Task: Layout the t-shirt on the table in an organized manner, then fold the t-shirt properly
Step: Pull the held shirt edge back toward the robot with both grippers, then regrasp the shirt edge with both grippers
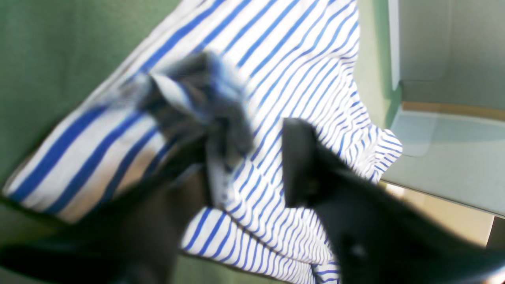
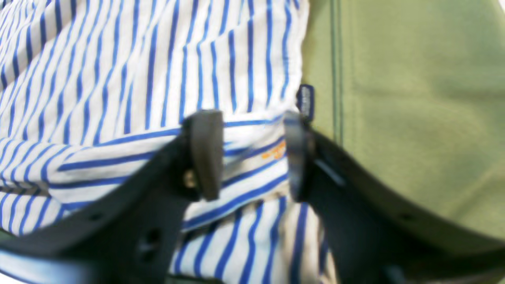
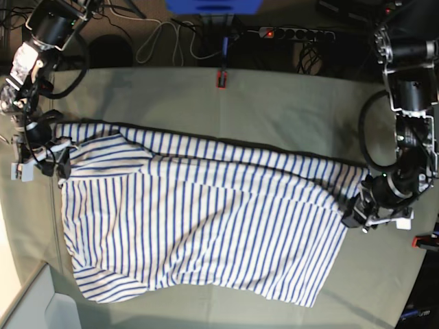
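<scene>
Broadly, the large table [image 3: 274,110], covered in pale grey-green creased cloth, carries the white cotton t-shirt with thin blue stripes [image 3: 199,219], spread lengthwise across its middle. The black left gripper [image 3: 358,211] sits at the shirt's edge on the base view's right, its jaws parted at a bunched fold. The black right gripper [image 2: 248,154] stands at the opposite edge, jaws parted, striped cloth lying between them. A small dark blue hem tag [image 2: 305,100] juts beside it.
</scene>
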### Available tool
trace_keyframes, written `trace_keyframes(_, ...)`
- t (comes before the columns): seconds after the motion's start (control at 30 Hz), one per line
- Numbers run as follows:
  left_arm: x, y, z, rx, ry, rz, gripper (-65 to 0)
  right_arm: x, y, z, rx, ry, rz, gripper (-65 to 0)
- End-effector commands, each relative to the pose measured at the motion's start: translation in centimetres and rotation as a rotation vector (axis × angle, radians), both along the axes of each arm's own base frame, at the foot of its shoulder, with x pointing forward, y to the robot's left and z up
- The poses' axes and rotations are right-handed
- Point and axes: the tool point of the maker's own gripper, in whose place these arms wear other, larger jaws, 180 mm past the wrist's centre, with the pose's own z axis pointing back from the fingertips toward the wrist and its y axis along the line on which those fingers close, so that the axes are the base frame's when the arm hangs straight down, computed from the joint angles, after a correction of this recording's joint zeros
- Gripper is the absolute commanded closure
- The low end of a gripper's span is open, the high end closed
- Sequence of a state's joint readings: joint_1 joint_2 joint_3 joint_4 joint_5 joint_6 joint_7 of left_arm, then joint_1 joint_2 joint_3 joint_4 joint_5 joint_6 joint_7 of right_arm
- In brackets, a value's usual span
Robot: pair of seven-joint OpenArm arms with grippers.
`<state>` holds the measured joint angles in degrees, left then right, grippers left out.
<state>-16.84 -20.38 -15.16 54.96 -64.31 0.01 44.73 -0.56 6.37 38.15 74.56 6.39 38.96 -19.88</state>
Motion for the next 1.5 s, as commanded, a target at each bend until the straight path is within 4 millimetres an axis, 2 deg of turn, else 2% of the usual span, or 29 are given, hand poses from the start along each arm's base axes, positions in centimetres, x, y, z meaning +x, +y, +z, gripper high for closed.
trace_keyframes(0.0,1.5,0.5,2.7,0.004,-0.072,0.001,-33.2,1.0,-0.4,1.9,-0.010,-0.067,0.011,-31.3)
trace_keyframes(0.07,1.6,0.2,3.7,0.021,-0.104,-0.013,-45.1,0.7,-0.6,2.1,-0.022,-0.069,0.010,-33.1)
trace_keyframes(0.13,0.9,-0.1,4.0,0.039,-0.122,-0.028,-55.2,0.0,-1.0,2.9,-0.052,-0.079,0.008,-33.2)
trace_keyframes(0.2,-0.1,-0.3,4.0,0.056,-0.129,-0.040,-61.0,-0.4,-1.0,3.9,-0.084,-0.096,0.015,-33.2)
trace_keyframes(0.27,-1.4,0.7,3.5,0.081,-0.114,-0.034,-61.3,-1.1,-0.3,4.4,-0.093,-0.105,0.021,-33.2)
trace_keyframes(0.33,-3.0,1.3,2.0,0.088,-0.073,-0.024,-61.3,-2.2,0.1,4.5,-0.108,-0.099,0.027,-33.2)
trace_keyframes(0.47,-5.6,3.8,-1.1,0.191,0.031,-0.002,-61.2,-4.4,1.0,3.2,-0.096,-0.054,0.028,-33.2)
trace_keyframes(0.53,-6.4,5.0,-2.0,0.263,0.067,0.001,-61.2,-5.1,1.2,2.6,-0.088,-0.035,0.027,-33.2)
trace_keyframes(0.77,-6.9,4.2,-3.9,0.349,0.108,0.012,-61.2,-6.3,1.7,1.5,-0.067,-0.004,0.022,-33.1)
trace_keyframes(0.83,-6.3,3.6,-3.8,0.352,0.101,0.008,-60.7,-6.3,1.7,1.5,-0.069,-0.003,0.022,-33.1)
trace_keyframes(0.93,-5.9,3.6,-3.8,0.389,0.092,0.016,-51.3,-6.3,1.7,1.5,-0.069,-0.002,0.022,-33.1)
trace_keyframes(1.1,-5.1,4.5,-3.1,0.443,0.044,0.052,-26.5,-7.0,1.7,1.1,-0.067,0.016,0.023,-33.1)
trace_keyframes(1.23,-4.9,4.8,-2.8,0.446,0.034,0.065,-11.7,-7.3,1.7,0.9,-0.069,0.024,0.023,-33.1)
trace_keyframes(1.3,-5.2,4.8,-3.4,0.439,0.049,0.066,-9.0,-7.3,1.7,0.9,-0.069,0.024,0.023,-33.1)
trace_keyframes(1.47,-5.3,5.1,-4.9,0.413,0.099,0.074,-7.9,-7.4,1.7,0.9,-0.069,0.025,0.023,-33.1)
